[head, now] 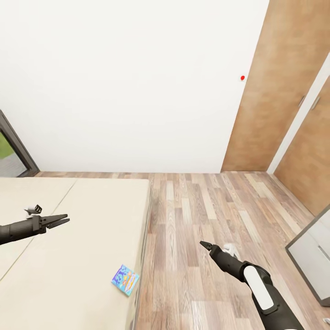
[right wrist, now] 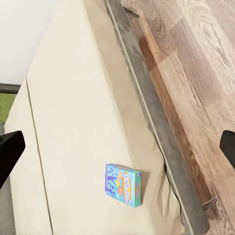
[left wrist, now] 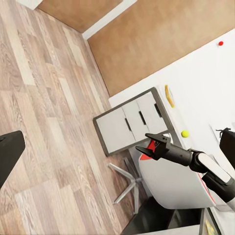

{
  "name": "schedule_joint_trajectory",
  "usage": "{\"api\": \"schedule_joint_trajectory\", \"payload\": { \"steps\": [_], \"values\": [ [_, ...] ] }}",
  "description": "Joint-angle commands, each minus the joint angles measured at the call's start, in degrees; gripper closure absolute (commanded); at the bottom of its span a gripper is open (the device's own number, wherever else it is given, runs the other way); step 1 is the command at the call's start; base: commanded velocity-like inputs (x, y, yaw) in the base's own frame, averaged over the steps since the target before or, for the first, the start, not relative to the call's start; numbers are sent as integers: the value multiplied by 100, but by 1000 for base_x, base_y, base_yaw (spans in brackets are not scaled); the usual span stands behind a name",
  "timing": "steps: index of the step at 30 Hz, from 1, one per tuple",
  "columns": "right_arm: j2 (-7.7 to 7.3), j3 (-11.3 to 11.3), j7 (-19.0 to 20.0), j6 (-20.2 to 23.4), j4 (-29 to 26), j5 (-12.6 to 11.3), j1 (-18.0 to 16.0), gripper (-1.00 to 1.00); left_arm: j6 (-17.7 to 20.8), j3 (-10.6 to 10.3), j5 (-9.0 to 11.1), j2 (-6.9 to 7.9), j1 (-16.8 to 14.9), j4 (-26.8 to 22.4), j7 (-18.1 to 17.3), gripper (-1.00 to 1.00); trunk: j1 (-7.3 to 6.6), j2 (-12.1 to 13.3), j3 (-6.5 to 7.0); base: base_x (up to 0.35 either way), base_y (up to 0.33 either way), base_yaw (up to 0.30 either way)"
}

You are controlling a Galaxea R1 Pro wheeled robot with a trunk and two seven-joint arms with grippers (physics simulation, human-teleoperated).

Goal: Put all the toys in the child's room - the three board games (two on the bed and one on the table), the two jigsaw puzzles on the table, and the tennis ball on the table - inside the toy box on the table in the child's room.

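The right arm occupies the lower right of the head view; its right gripper (head: 204, 244) hangs over the wood-plank floor (head: 197, 215), jaws spread wide in the right wrist view. The left gripper (head: 63, 220) hovers above the bed (head: 91, 238); its fingers are open and grasp nothing. One small blue-cyan board game (head: 125, 279) lies flat on the beige mattress close to the bed's edge, between the two grippers and apart from both. In the left wrist view, a tennis ball (left wrist: 185, 133) rests on the table (left wrist: 196, 93).
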Motion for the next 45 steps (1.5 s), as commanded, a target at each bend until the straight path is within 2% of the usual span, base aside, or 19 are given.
{"api": "schedule_joint_trajectory", "payload": {
  "steps": [1,21,45],
  "values": [
    [3,-14,16,34,-2,3,-4,-100,60,-4,6,2,-4,0,-18,-100,3,-11,-4,0,0,0],
    [3,-8,30,40,-2,3,-3,-100,60,4,8,-6,-5,0,-18,-100,3,-11,136,0,0,-3],
    [8,-6,53,34,-2,3,-2,-100,60,4,6,-7,-4,0,-18,-100,3,-11,348,0,0,-81]
  ]
}}
